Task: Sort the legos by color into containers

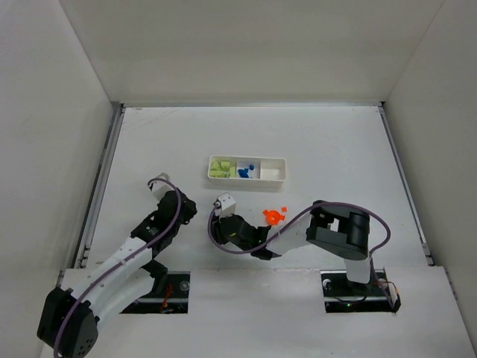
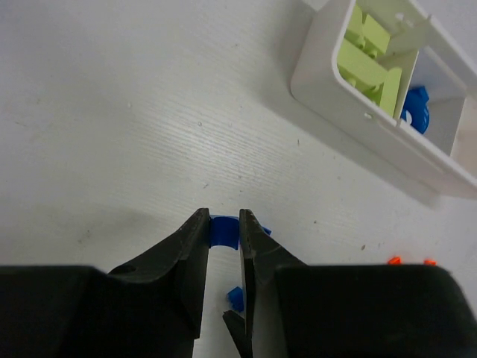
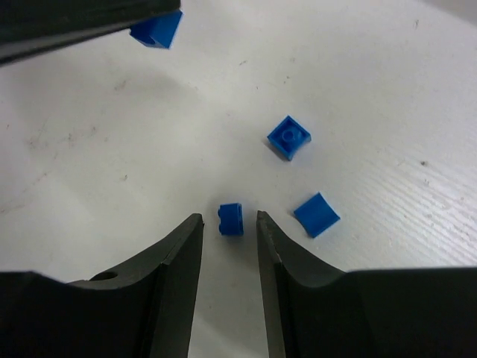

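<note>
White worktop, white walls. Blue sorting is in hand: left fingers (image 2: 197,239) pinch a blue brick (image 2: 222,231), with the tray (image 1: 273,171) well apart from them and blue already in its middle bay (image 1: 247,170). Right fingers (image 3: 192,239) are spread, straddling a second brick (image 3: 231,219) without touching it; two more blues (image 3: 289,137) lie near. Next, I judge: left carries to middle bay, right closes squarely.

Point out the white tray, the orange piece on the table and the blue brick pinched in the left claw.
white tray (image 1: 273,171): top external view, bare floor of its right compartment.
orange piece (image 1: 273,217): top external view, its middle.
pinched blue brick (image 2: 223,230): left wrist view, its exposed top.
</note>
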